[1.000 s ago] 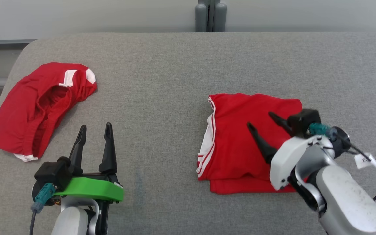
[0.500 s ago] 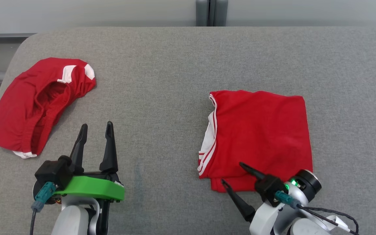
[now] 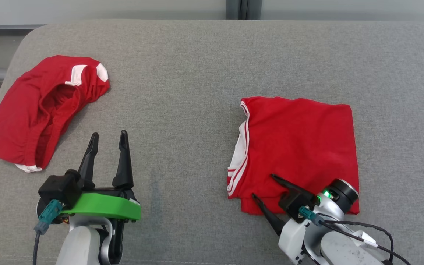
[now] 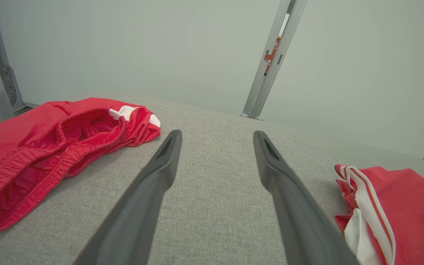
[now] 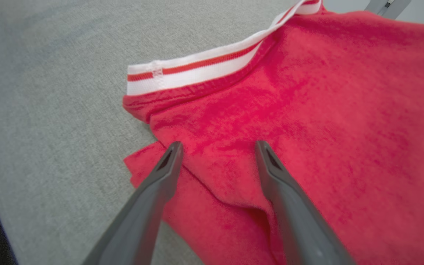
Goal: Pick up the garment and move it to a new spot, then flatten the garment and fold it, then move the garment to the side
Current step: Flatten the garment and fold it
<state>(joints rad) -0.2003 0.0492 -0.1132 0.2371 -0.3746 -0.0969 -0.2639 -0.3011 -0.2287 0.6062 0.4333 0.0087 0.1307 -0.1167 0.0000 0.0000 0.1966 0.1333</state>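
Observation:
A folded red garment [image 3: 300,147] with white striped trim lies flat on the right half of the grey table [image 3: 182,92]. My right gripper [image 3: 262,186] is open, and its fingertips hover just over the garment's near left corner. The right wrist view shows that gripper [image 5: 218,144] above the garment [image 5: 307,110], close to the layered edge, with nothing between the fingers. My left gripper [image 3: 109,133] stands open over bare table at the lower left, holding nothing. In the left wrist view this gripper [image 4: 217,132] points between both cloths, with the folded garment [image 4: 399,206] at the right.
A second red garment [image 3: 39,110], crumpled with an elastic waistband, lies near the table's rounded far left corner and also appears in the left wrist view [image 4: 50,140]. A grey metal post [image 3: 243,7] stands behind the table's back edge.
My right gripper has drawn back from over the middle of the folded garment to its near left corner. The head camera has tilted a little. The left gripper has stayed put.

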